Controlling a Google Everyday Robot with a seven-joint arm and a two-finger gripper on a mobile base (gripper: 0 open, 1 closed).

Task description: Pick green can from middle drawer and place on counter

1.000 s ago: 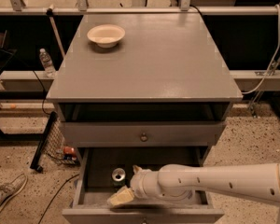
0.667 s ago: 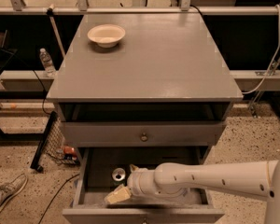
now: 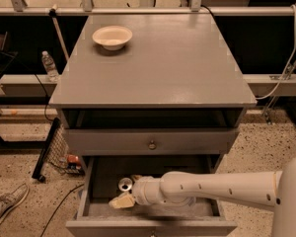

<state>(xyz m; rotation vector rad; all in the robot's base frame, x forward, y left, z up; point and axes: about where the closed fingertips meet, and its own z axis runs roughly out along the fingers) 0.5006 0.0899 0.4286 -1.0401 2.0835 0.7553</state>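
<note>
Your gripper [image 3: 123,199] is down inside the middle drawer [image 3: 85,194], in its left half, low over the dark floor. The green can [image 3: 125,184] stands upright in that same left half, just behind the gripper's pale end and hard against it; only its silver top shows. Whether the gripper has the can clasped or merely lies beside it, you cannot tell from this angle. The white arm [image 3: 212,189] comes in from the drawer's right side, crossing above its front right part; its thick wrist hides the middle of the drawer floor.

Well to the left of the drawer a shoe [image 3: 5,209] lies on the speckled floor. Higher up and left of the drawer a clear water bottle [image 3: 50,65] stands on a low ledge. Just left of the drawer a black frame [image 3: 48,149] leans at a slant, with a small red object [image 3: 73,159] beside it. A dark cable [image 3: 59,211] runs across the floor towards the drawer's left front corner.

Above the drawer lies the counter [image 3: 158,68], with a white bowl [image 3: 112,36] at its back left. Directly over the drawer is the shut drawer front [image 3: 108,141] with its round knob [image 3: 152,144]. Up and to the right of the drawer a white cable [image 3: 287,65] hangs down.
</note>
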